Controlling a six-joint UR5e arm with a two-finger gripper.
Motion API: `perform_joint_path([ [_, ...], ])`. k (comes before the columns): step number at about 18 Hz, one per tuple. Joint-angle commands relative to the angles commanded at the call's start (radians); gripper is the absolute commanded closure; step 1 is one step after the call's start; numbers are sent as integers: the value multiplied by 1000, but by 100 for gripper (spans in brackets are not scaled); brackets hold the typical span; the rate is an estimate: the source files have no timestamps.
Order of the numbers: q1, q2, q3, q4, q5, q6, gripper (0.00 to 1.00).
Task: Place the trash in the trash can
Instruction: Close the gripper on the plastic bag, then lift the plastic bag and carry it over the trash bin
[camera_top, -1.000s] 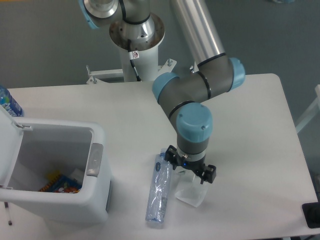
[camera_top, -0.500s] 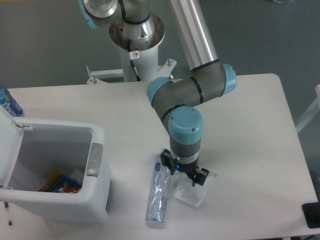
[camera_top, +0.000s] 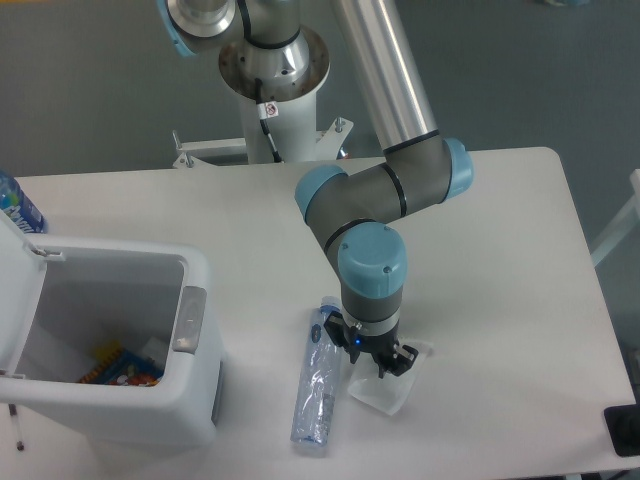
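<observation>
From the fixed camera, the arm (camera_top: 385, 190) bends down over the front of the white desk (camera_top: 500, 260), and its tool (camera_top: 370, 358) sits low, right over the far end of the pouch (camera_top: 385, 392). The pouch lies flat on the desk with its far edge hidden under the tool. The tool's fingers show below the wrist, partly apart and not closed on the pouch. Just left of the tool, the bottle (camera_top: 318, 385) lies on its side, its length running toward the front edge of the desk, close beside the pouch. Further left stands the bin (camera_top: 190, 380) with its lid (camera_top: 15, 265) swung open and its grey latch (camera_top: 189, 319) on the right wall; a colourful wrapper (camera_top: 120, 367) lies inside. A blue-labelled bottle (camera_top: 15, 205) shows at the left edge, behind the lid.
</observation>
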Motion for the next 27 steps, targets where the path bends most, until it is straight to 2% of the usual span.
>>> perform_joint_path([
  [1, 0, 2, 0, 0, 0, 0, 85],
  [8, 0, 15, 3, 0, -2, -38, 100],
  [15, 8, 37, 60, -2, -18, -110, 100],
  [20, 34, 41, 101, -2, -179, -186, 100],
  [22, 35, 44, 107, -2, -189, -187, 100],
  [25, 32, 83, 109, -2, -196, -187, 100],
  [27, 28, 121, 109, -3, -244, -204, 100],
])
